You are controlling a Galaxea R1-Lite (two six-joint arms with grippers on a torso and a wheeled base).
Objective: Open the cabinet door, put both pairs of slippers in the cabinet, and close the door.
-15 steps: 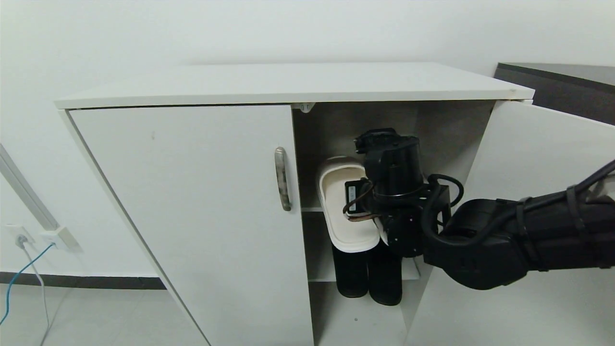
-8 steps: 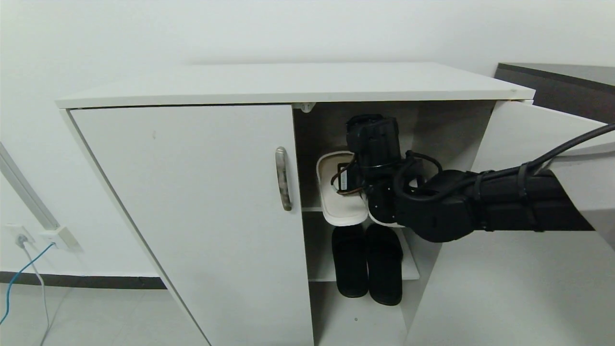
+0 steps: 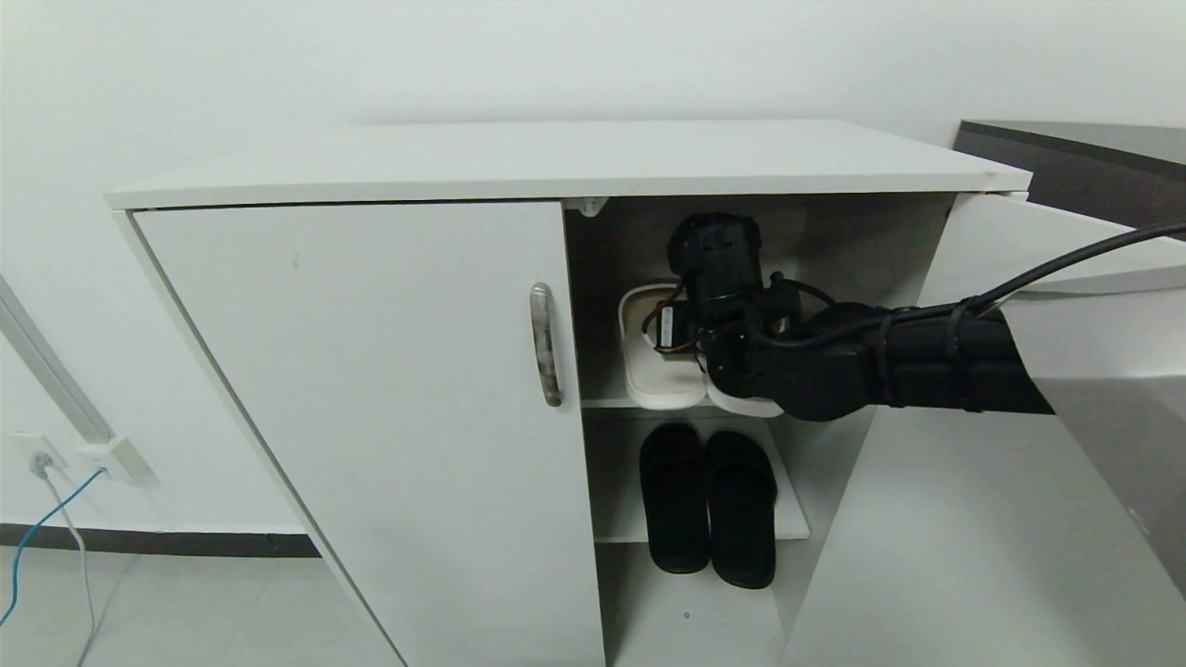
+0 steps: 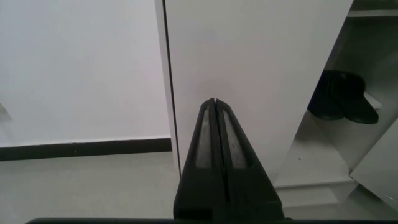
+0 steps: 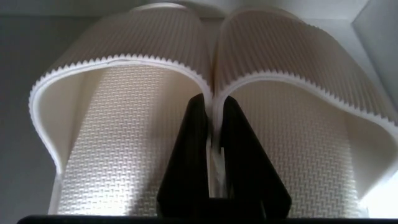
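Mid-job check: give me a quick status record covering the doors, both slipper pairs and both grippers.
right door: open
left door: shut
black slippers: paired on lower shelf
white slippers: at upper shelf, heels at its front edge
right gripper: shut on white slippers' adjoining inner walls
left gripper: shut, empty, outside facing left door
remaining: release, withdraw, close right door

**Right arm** (image 3: 880, 371): matt black, with a rounded joint housing, a cylindrical wrist section and a pale grey segment behind.
**Cable** (image 3: 1093, 252): black, run along the arm's top and bound by black straps (image 3: 954, 357).
**Wires** (image 3: 681, 349): thin, brown, looped beside a small labelled black box.
**Left gripper** (image 4: 214, 102): black tapered fingers with grey inset pads.
**Right gripper** (image 5: 214, 99): black tapered fingers.
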